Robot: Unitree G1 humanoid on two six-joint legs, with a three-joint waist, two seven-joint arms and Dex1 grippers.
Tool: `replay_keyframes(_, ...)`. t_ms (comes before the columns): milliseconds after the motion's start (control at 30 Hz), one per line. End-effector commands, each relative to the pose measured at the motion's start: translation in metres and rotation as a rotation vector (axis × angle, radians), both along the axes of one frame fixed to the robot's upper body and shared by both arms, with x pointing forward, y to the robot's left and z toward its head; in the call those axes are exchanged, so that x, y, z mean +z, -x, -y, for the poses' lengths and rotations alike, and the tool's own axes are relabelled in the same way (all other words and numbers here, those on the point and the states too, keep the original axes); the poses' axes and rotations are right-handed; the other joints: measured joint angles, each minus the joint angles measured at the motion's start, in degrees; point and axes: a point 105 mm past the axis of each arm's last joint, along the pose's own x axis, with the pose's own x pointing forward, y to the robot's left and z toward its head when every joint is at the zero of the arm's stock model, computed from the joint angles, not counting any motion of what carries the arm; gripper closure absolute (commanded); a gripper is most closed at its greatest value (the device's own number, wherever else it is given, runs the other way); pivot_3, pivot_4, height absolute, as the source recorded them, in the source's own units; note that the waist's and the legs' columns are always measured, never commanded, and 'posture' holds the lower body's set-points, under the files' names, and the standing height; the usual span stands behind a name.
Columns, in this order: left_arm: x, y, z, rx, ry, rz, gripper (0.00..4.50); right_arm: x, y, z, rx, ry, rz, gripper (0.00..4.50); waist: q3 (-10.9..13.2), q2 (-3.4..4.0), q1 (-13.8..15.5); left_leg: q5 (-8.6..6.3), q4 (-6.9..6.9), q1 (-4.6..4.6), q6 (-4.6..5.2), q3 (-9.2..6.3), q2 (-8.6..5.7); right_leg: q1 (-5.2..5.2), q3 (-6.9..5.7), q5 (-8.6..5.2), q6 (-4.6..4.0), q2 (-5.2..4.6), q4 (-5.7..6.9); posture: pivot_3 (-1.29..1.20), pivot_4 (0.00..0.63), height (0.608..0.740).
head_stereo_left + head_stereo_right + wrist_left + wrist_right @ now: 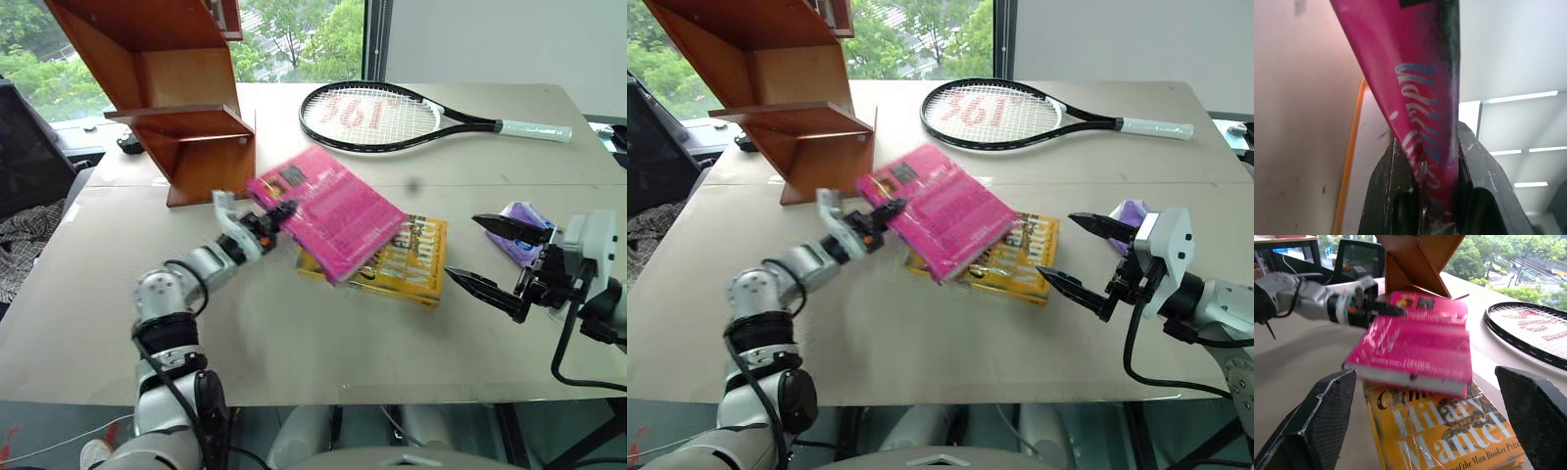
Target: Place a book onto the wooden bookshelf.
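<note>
Farther from the head camera than the right one, the left gripper (282,211) is clenched on the book (328,210), its two black fingers (1396,196) pinching one edge of the pink cover near a corner. That is a thin hold for a thick, stiff paperback — glossy, probably slippery, and heavy enough to sag or twist away from the pinch. A grasp deeper in along the spine would likely steady it. The book juts forward and rightward from the gripper, tilted, its far part over the yellow book (411,264) on the desk (294,343); whether they still touch is hard to tell. Close behind it stands the wooden bookshelf (186,117). Off to the right, the right gripper (490,257) hangs released — well apart from the book.
</note>
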Motion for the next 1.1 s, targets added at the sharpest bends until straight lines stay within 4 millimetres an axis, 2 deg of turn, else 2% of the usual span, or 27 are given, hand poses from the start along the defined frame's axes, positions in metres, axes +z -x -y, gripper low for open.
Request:
replay_keyframes(33, 0.083, 0.016, 0.007, -0.001, -0.108, 0.243, 4.21, 0.008, -0.006, -0.003, 0.016, -0.016, 0.055, 0.0, 0.0, -0.03, 0.3, 0.0, 0.06, -0.05, 0.0, -0.03, -0.01, 0.0, -0.02, 0.0, 0.0, -0.01, 0.0, 0.0, 0.15, 0.74)
replay_keyframes(133, 0.123, 0.031, 0.026, -0.012, -0.371, 0.395, 4.21, 0.011, -0.016, 0.0, 0.011, -0.029, 0.073, 0.0, 0.0, -0.05, 0.5, 0.0, 0.11, -0.09, 0.01, -0.04, -0.1, 0.02, -0.03, 0.0, 0.01, -0.07, -0.06, 0.0, 0.15, 0.74)
replay_keyframes(200, 0.144, 0.044, 0.047, -0.009, -0.675, 0.556, 4.21, 0.013, -0.022, 0.004, 0.004, -0.031, 0.086, 0.0, 0.0, -0.12, 0.4, 0.0, 0.09, -0.11, 0.01, -0.02, -0.13, 0.01, -0.07, 0.0, 0.01, -0.08, -0.08, 0.0, 0.15, 0.74)
replay_keyframes(267, 0.164, 0.049, 0.056, 0.109, -1.027, 0.77, 4.21, 0.016, -0.029, 0.007, -0.003, -0.032, 0.103, 0.0, 0.0, -0.07, 0.1, 0.0, 0.04, -0.17, 0.01, -0.04, -0.13, -0.04, -0.11, 0.0, 0.01, -0.05, -0.11, 0.0, 0.15, 0.74)
replay_keyframes(333, 0.191, 0.054, 0.059, 0.273, -1.379, 1.045, 4.21, 0.021, -0.035, 0.011, -0.008, -0.034, 0.125, 0.0, 0.0, -0.05, -0.2, 0.0, -0.11, -0.13, 0.01, 0.12, -0.13, -0.12, -0.07, 0.0, 0.0, -0.04, -0.1, 0.0, 0.15, 0.74)
replay_keyframes(367, 0.201, 0.057, 0.062, 0.321, -1.491, 1.153, 4.21, 0.024, -0.038, 0.013, -0.009, -0.035, 0.136, 0.0, 0.0, 0.11, -0.4, 0.0, -0.17, -0.14, 0.0, 0.25, -0.11, -0.2, 0.0, 0.0, 0.0, -0.01, -0.09, 0.0, 0.15, 0.74)
replay_keyframes(433, 0.215, 0.062, 0.061, 0.374, -1.677, 1.303, 4.21, 0.03, -0.042, 0.015, -0.009, -0.047, 0.158, 0.0, 0.0, 0.2, -0.4, 0.0, -0.3, -0.13, 0.0, 0.45, -0.07, -0.35, 0.19, 0.0, 0.0, 0.0, -0.07, 0.0, 0.15, 0.74)
replay_keyframes(500, 0.218, 0.064, 0.05, 0.321, -1.939, 1.363, 4.21, 0.043, -0.044, 0.017, 0.014, -0.061, 0.178, 0.0, 0.0, 0.23, -0.7, 0.01, -0.36, -0.22, -0.02, 0.47, 0.0, -0.47, 0.19, 0.0, -0.01, 0.07, -0.09, 0.0, 0.15, 0.74)
replay_keyframes(567, 0.22, 0.063, 0.034, 0.28, -2.135, 1.36, 4.21, 0.051, -0.044, 0.019, 0.038, -0.067, 0.184, 0.0, 0.1, 0.28, -1.2, 0.02, -0.33, -0.44, -0.01, 0.49, 0.01, -0.7, 0.2, 0.0, -0.01, 0.07, -0.06, 0.0, 0.15, 0.74)
replay_keyframes(633, 0.215, 0.059, 0.009, 0.221, -2.327, 1.281, 4.21, 0.059, -0.044, 0.024, 0.065, -0.077, 0.184, 0.0, 0.1, 0.27, -1.3, 0.02, -0.31, -0.61, -0.01, 0.45, 0.0, -0.84, 0.16, 0.0, -0.01, 0.06, -0.08, 0.0, 0.15, 0.74)
replay_keyframes(733, 0.215, 0.054, -0.014, 0.182, -2.473, 1.175, 4.21, 0.068, -0.042, 0.026, 0.106, -0.104, 0.184, 0.0, 0.1, 0.24, -1.3, 0.02, -0.24, -0.78, 0.0, 0.4, -0.02, -0.9, 0.08, 0.0, 0.0, 0.05, -0.09, 0.0, 0.15, 0.74)
replay_keyframes(933, 0.202, 0.036, -0.052, 0.054, -2.624, 0.93, 4.21, 0.079, -0.041, 0.028, 0.122, -0.141, 0.215, 0.0, 0.1, 0.18, -1.2, 0.01, -0.09, -0.95, 0.04, 0.25, -0.06, -0.9, -0.07, 0.01, 0.01, 0.02, -0.08, 0.0, 0.15, 0.74)
replay_keyframes(1100, 0.191, 0.011, -0.068, 0.016, -2.671, 0.837, 4.21, 0.085, -0.035, 0.026, 0.126, -0.195, 0.239, 0.0, 0.1, 0.16, -1.2, 0.01, -0.02, -0.99, 0.04, 0.12, -0.07, -0.92, -0.2, 0.01, 0.01, 0.0, 0.0, 0.0, 0.15, 0.74)
